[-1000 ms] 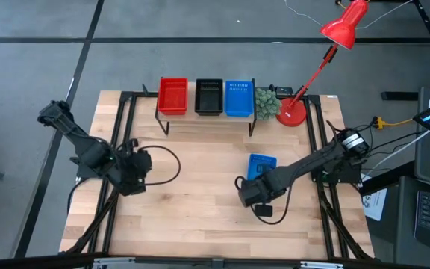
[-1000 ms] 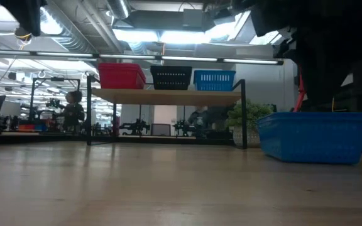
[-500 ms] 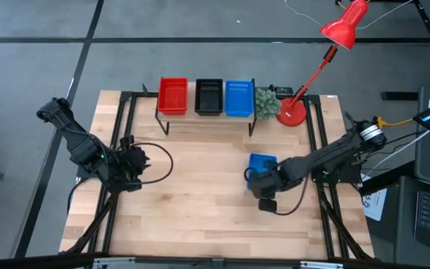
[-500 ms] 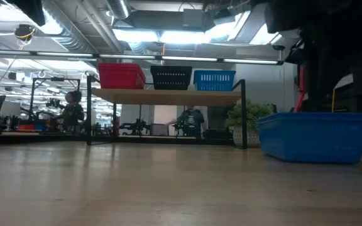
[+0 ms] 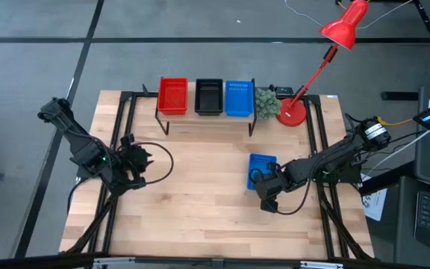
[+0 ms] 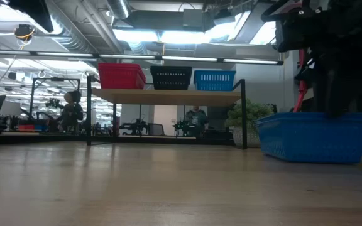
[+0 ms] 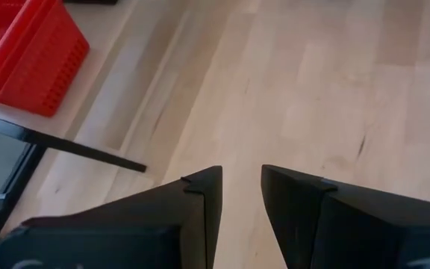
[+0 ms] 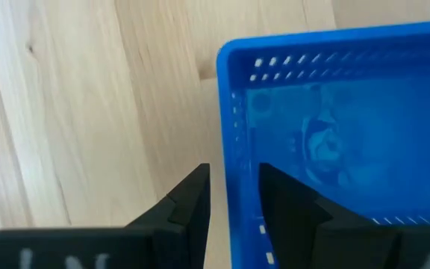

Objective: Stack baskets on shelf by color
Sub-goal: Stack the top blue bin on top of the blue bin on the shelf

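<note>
The shelf (image 6: 168,96) stands at the table's far edge and bears a red basket (image 5: 173,96), a black basket (image 5: 209,96) and a blue basket (image 5: 239,98) side by side; how many are stacked in each I cannot tell. One more blue basket (image 5: 262,169) rests on its bottom on the tabletop, right of the middle. My right gripper (image 5: 257,180) is open at the middle of this basket's near wall, one finger inside the wall and one outside. My left gripper (image 5: 138,160) is slightly open and empty over the table's left part. My right gripper stands astride the loose blue basket's near wall (image 8: 232,142) at its middle, one finger (image 8: 286,202) inside the basket and one (image 8: 189,198) outside, coming from above. I cannot tell whether either finger touches the wall. The basket sits level on the table.
A red desk lamp (image 5: 293,112) and a small green plant (image 5: 266,103) stand right of the shelf. Black frame rails (image 5: 122,134) run along both sides of the table. Bare tabletop (image 5: 200,179) lies between the arms. People show in the room behind (image 6: 73,110).
My right gripper has stayed by the loose blue basket, barely moving, and now stands over its wall. My left gripper has drawn back a little toward the far edge.
</note>
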Motion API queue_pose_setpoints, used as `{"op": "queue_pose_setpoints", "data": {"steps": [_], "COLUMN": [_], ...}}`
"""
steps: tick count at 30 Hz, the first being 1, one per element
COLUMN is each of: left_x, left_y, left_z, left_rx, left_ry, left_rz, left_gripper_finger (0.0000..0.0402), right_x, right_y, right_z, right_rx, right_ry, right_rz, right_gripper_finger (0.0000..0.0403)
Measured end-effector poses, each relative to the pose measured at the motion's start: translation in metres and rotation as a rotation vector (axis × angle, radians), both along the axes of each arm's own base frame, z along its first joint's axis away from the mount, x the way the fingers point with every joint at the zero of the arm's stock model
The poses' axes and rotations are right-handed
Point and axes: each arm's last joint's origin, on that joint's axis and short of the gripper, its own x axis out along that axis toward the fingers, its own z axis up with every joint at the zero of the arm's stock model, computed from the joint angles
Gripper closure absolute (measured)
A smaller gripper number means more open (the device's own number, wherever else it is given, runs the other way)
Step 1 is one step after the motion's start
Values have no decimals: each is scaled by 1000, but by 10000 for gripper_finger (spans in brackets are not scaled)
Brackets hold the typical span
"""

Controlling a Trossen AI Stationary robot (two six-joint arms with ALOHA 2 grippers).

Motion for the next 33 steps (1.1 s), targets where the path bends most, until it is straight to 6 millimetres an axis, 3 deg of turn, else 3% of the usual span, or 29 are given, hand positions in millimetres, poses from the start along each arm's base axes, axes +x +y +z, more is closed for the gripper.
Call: {"op": "queue_pose_setpoints", "data": {"steps": [9, 18, 30, 33], "left_x": [3, 5, 5, 5], "left_y": [-3, -4, -4, -4], "left_z": [-20, -21, -21, -21], "left_rx": [2, -12, -13, -13], "left_ry": [-1, -17, -15, -15], "left_rz": [4, 2, 0, 0], "left_gripper_finger": [315, 315, 315, 315], "right_x": [0, 1, 1, 3], "right_y": [0, -2, -2, 0], "right_z": [1, 1, 2, 10], "right_rx": [-7, -2, 4, 5], "right_ry": [-1, 1, 3, 2], "right_rz": [21, 17, -4, -4], "right_gripper_finger": [296, 393, 399, 400]}}
